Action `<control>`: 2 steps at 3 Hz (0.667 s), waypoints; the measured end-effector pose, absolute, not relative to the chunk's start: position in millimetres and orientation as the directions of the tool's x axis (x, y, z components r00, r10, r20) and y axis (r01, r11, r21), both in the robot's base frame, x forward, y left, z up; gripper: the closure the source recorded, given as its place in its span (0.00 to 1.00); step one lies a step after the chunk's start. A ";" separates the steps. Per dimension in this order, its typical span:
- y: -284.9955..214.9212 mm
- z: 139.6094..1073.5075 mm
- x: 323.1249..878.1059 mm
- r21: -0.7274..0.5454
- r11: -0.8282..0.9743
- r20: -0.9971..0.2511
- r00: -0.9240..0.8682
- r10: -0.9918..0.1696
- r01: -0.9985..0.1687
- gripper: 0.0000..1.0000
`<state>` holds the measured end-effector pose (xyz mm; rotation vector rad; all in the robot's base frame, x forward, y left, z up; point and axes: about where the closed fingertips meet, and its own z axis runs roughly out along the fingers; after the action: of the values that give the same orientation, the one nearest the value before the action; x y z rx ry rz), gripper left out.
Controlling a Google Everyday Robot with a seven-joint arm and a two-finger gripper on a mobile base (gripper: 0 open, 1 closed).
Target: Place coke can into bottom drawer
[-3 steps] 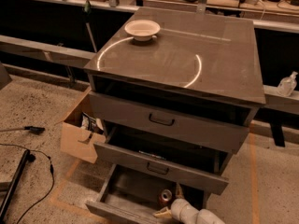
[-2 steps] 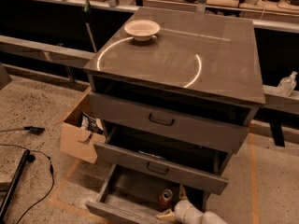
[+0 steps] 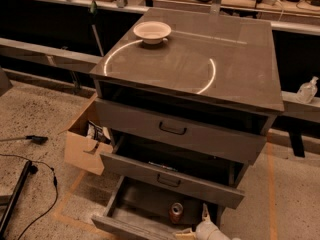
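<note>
Three drawers: all pulled out of the grey cabinet [image 3: 200,59].
Can [image 3: 176,212]: stands up in the bottom drawer [image 3: 132,209], near its front right.
Gripper [image 3: 191,221]: low down at the drawer's front right, just beside the can.
Fingers [image 3: 204,214]: apart, not squeezing the can, which sits just left of them.
Bowl [image 3: 152,31]: on the cabinet top.

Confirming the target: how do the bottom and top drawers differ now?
The bottom drawer is pulled far out; the top drawer only slightly. The bottom drawer holds the upright coke can; the top drawer's inside is hidden. Both are grey. The gripper is by the can, at the frame's lower edge.
</note>
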<state>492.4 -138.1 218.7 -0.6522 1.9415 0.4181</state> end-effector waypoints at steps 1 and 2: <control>-152.0 237.0 480.0 0.037 0.815 -0.903 -0.369 -0.220 -0.578 0.13; -173.3 257.7 463.0 0.054 0.828 -0.896 -0.393 -0.206 -0.558 0.36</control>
<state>463.0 -173.3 257.7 -0.5668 1.9742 0.4265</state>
